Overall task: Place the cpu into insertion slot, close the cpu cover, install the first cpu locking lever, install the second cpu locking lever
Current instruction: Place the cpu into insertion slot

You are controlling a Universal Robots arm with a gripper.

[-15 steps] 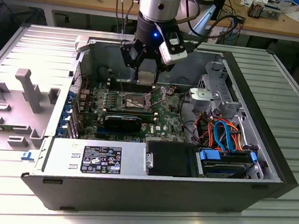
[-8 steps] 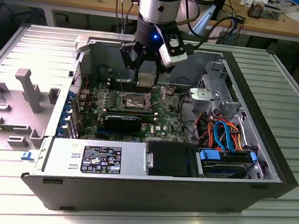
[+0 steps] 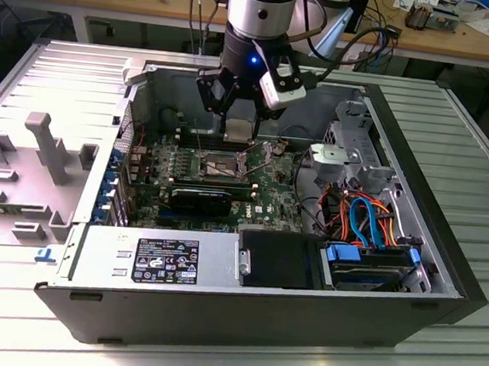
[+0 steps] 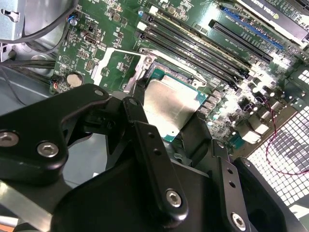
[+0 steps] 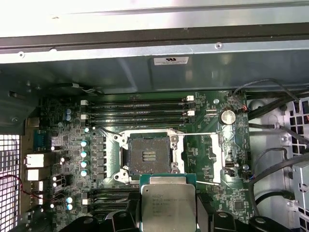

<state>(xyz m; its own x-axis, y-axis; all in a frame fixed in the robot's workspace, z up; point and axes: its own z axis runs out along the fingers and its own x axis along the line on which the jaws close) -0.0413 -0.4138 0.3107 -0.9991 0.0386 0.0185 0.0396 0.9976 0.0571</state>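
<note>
Jaws: closed on the cpu, pinching two opposite edges.
Cpu: silver top up, roughly flat to the board, hanging clear above it; not seated.
Slot: slot is open with its contact field bare. In the exterior view it lies at about 7 o'clock from the cpu, near but not directly beneath.
Cover: not over the slot; cannot tell where it is swung to.
Lever: thin wire lever stands off from the slot frame and looks unlatched.
Memory slots: long black memory slots run alongside the slot, clear of the jaws.
Case: case lies open side up on the bench, so the arm reaches the board from straight above.
Why edge grip: my read is that it leaves the underside free, so the chip can drop in without the jaws fouling the frame.
Why raised: likely to keep the chip off the bare contacts until it is lined up.
Progress: first step under way; cover and both levers not done.
</note>
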